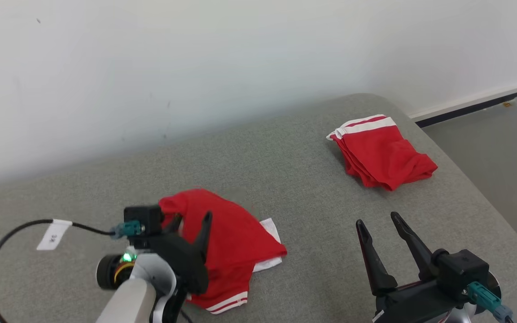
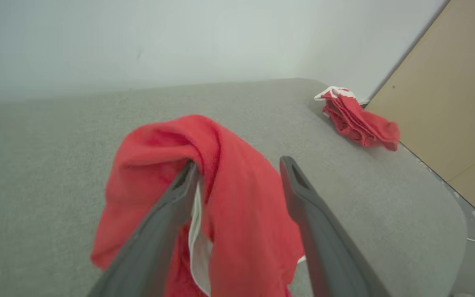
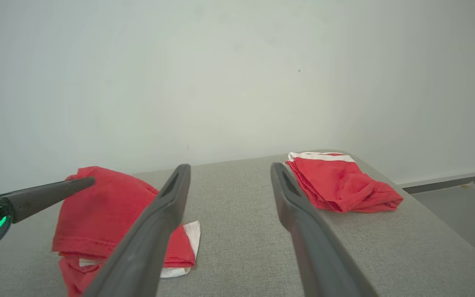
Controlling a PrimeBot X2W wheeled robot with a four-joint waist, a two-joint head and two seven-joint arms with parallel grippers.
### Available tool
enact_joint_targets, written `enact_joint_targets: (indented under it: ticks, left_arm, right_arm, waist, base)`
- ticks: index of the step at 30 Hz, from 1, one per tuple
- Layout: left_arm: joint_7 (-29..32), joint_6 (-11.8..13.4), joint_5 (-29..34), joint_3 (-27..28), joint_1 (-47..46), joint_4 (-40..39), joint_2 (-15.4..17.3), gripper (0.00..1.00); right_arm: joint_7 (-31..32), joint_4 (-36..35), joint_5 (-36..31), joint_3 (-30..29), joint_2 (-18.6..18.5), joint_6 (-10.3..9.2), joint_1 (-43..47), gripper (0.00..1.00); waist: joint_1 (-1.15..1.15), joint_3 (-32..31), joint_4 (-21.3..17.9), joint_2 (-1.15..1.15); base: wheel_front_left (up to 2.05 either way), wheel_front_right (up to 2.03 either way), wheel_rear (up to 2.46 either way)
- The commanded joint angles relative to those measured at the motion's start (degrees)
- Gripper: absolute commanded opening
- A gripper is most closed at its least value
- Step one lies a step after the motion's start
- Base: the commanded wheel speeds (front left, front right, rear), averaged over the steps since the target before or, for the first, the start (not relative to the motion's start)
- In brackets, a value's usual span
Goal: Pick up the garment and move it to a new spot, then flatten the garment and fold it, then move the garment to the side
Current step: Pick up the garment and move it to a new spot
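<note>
Table [image 1: 285, 179]: grey fabric top, rounded far-right corner, with a bare stretch between two red heaps. The left wrist view adds a tan panel [image 2: 447, 103] past the table's right edge, where the head view shows grey floor [image 1: 501, 148].
Garment [image 1: 231, 237]: red with white trim, crumpled near left, one fold draped over a finger of the left gripper [image 1: 192, 218], whose jaws are spread and pinch nothing.
Second red garment [image 1: 382, 154]: folded, far right, near the edge.
Right gripper [image 1: 377, 218]: released, above bare fabric.
Tagged cable [image 1: 53, 234]: near left.
</note>
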Motion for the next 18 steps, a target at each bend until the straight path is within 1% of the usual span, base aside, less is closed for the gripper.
enact_joint_targets:
  ticks: [1, 3, 5, 9, 11, 14, 16, 18]
  left_arm:
    - [-1.2, -0.1, 0.1, -0.3, 0.7, 2.7, -0.3, 1.0]
    - [-2.5, -0.3, -0.6, -0.2, 1.0, 5.7, -0.8, 1.0]
    - [-2.9, 0.0, -1.1, 0.1, 1.2, 7.0, -1.1, 1.0]
    - [-6.6, -0.2, -2.3, 0.8, 2.2, 9.2, -1.7, 1.0]
    - [-9.6, 0.0, -2.6, 1.5, 3.2, 8.7, -1.9, 1.0]
    - [-15.2, -0.4, -3.1, 2.8, 5.9, 6.5, -1.7, 1.0]
    - [-19.4, -0.5, -2.0, 3.2, 7.9, 4.2, -0.9, 1.0]
    - [-21.6, -0.8, 0.2, 3.4, 10.4, 1.2, 0.0, 1.0]
  right_arm:
    - [0.0, -0.1, -0.3, -0.1, -0.2, -0.13, -0.1, 1.0]
    - [0.2, 0.0, -0.5, -0.3, -0.2, -0.13, 0.4, 1.0]
    - [0.2, 0.1, -0.5, -0.4, -0.2, -0.13, 0.7, 1.0]
    - [0.0, 0.3, -0.1, -0.7, -0.2, -0.13, 1.6, 1.0]
    - [-0.1, 0.4, 0.0, -0.9, -0.1, -0.13, 2.1, 1.0]
    - [-0.6, 0.6, 0.4, -1.6, -0.1, -0.13, 2.9, 1.0]
    - [-1.7, 0.8, 1.1, -2.5, 0.0, -0.13, 3.4, 1.0]
    - [-2.9, 1.5, 1.3, -3.0, 0.1, -0.13, 4.2, 1.0]
  waist:
    - [0.0, 0.1, 0.2, 0.0]
    - [0.0, -0.1, 0.9, 0.0]
    - [0.0, -0.3, 1.2, 0.0]
    - [0.0, -1.3, 2.8, 0.0]
    - [0.0, -1.9, 3.8, 0.0]
    - [0.0, -2.5, 5.4, 0.0]
    - [0.0, -2.9, 6.7, 0.0]
    - [0.0, -3.2, 8.2, 0.0]
  base:
    - [0.0, 0.0, 0.0]
    - [0.0, 0.0, 0.0]
    - [0.0, 0.0, 0.0]
    - [0.0, 0.0, 0.0]
    - [0.0, 0.0, 0.0]
    - [0.0, 0.0, 0.0]
    - [0.0, 0.0, 0.0]
    - [0.0, 0.0, 0.0]
